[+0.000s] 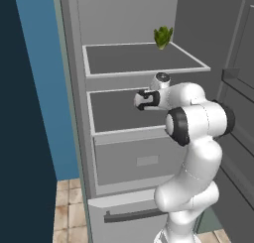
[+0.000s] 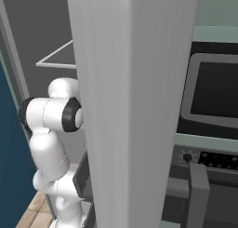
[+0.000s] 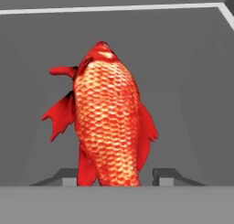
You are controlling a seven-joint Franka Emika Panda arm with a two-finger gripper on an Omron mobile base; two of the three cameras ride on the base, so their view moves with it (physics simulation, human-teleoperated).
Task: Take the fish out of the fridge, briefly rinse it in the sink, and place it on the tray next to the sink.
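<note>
The red-orange fish (image 3: 109, 118) lies on a grey shelf of the fridge (image 1: 139, 162), its scaled body seen from close above in the hand view. My gripper (image 3: 114, 175) is open and straddles the fish's near end: one fingertip (image 3: 68, 176) stands close to its left side and the other (image 3: 164, 176) a small gap off its right. From the left base camera, my gripper (image 1: 141, 100) reaches over the middle shelf (image 1: 114, 113), and the hand hides the fish there.
A leafy green vegetable (image 1: 162, 37) sits at the back of the upper shelf (image 1: 134, 58). A dark-handled lower drawer (image 1: 129, 214) is below. A tall pale panel (image 2: 130, 106) blocks the right base view, with a dark oven (image 2: 214, 92) beside it.
</note>
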